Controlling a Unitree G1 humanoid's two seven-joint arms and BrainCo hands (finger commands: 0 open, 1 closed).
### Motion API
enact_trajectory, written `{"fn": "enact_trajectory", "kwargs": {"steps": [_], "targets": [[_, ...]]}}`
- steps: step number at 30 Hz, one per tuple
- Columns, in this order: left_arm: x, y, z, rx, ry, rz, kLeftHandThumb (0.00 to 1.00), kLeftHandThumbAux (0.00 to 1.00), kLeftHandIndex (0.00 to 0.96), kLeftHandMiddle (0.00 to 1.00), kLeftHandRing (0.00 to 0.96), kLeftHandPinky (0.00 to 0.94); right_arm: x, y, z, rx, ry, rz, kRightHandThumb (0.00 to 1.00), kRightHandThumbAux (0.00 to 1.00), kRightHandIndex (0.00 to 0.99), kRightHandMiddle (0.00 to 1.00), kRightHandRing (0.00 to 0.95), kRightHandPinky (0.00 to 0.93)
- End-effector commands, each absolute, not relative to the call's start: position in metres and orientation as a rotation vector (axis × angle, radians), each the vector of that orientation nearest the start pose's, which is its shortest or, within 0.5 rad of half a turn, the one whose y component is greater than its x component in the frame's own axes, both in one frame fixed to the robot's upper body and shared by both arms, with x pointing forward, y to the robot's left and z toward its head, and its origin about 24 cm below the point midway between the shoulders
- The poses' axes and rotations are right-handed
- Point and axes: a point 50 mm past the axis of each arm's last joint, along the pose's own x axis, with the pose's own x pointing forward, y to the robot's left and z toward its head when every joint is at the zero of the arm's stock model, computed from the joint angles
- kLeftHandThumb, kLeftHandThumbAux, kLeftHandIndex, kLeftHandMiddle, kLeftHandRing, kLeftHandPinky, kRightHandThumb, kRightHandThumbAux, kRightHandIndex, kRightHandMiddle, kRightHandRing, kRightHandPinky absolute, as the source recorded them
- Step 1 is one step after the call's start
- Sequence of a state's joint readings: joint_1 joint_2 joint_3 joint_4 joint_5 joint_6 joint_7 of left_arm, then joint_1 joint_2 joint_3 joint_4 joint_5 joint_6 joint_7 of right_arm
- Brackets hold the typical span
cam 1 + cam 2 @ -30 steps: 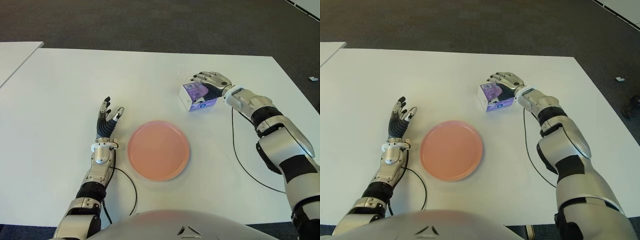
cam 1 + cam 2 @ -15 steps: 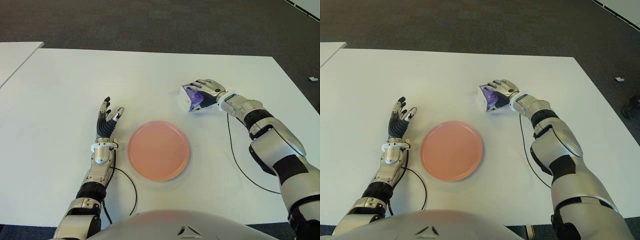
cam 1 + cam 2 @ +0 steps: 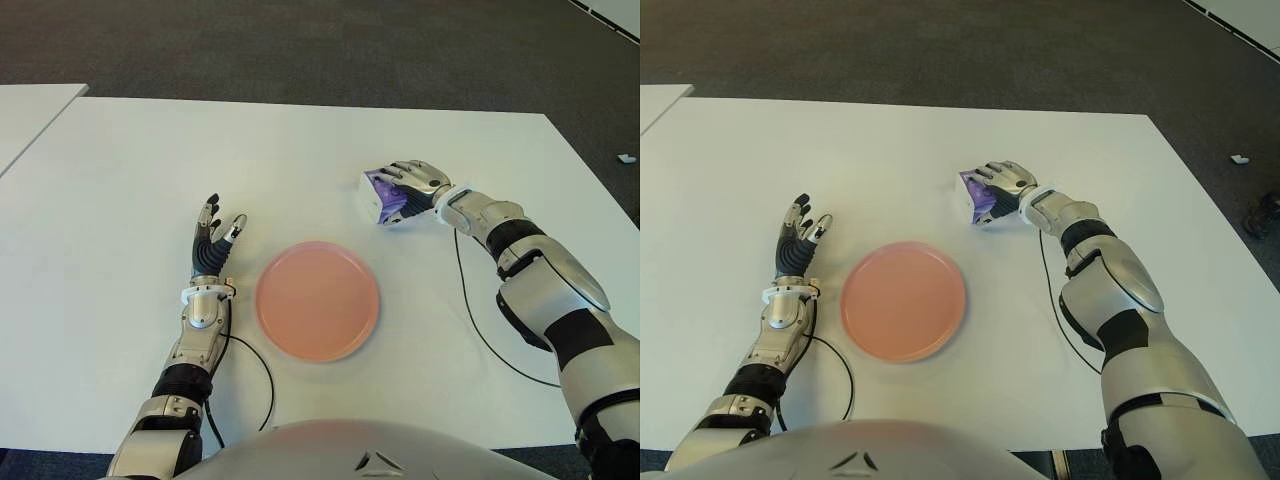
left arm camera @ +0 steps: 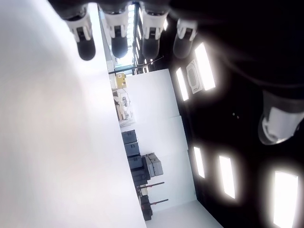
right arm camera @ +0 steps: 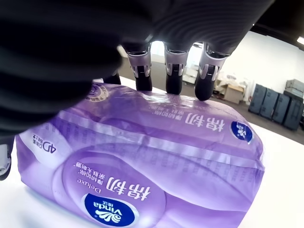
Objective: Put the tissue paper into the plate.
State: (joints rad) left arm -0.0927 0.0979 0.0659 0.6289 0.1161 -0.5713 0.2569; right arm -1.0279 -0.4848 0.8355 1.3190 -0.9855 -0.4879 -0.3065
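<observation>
The tissue pack [image 3: 383,199], purple plastic with white ends, sits tilted on the white table [image 3: 140,160], back and right of the pink plate [image 3: 317,300]. My right hand [image 3: 412,181] covers it from the right side, palm over the top, and its fingers [image 5: 172,71] curl over the far edge of the pack [image 5: 142,161]. The plate holds nothing. To the plate's left is my left hand [image 3: 213,240], turned on its edge, its fingers [image 4: 116,33] straight and spread around nothing.
A black cable [image 3: 478,325] trails over the table by my right arm, and another [image 3: 256,362] loops beside my left forearm. A second white table [image 3: 25,110] stands at the far left. Dark carpet [image 3: 300,45] lies beyond the table's far edge.
My right hand moved lower over the pack and drew it slightly left, tipping it onto an edge. In the last half second almost nothing shifted. The left hand stayed still.
</observation>
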Motion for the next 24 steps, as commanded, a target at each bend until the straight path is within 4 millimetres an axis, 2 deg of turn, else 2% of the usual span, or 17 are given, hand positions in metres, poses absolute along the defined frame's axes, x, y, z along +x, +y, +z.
{"fn": "enact_trajectory", "kwargs": {"steps": [1, 24], "targets": [[0.216, 0.192, -0.049, 0.196, 0.086, 0.253, 0.002, 0.462, 0.0, 0.0, 0.0, 0.0, 0.374, -0.191, 0.064, -1.926, -0.176, 0.654, 0.247, 0.398, 0.0, 0.0, 0.0, 0.0], [0.216, 0.193, -0.048, 0.185, 0.087, 0.248, 0.004, 0.441, 0.0, 0.0, 0.0, 0.0, 0.369, -0.203, 0.053, -1.969, -0.108, 0.65, 0.276, 0.404, 0.0, 0.0, 0.0, 0.0]]}}
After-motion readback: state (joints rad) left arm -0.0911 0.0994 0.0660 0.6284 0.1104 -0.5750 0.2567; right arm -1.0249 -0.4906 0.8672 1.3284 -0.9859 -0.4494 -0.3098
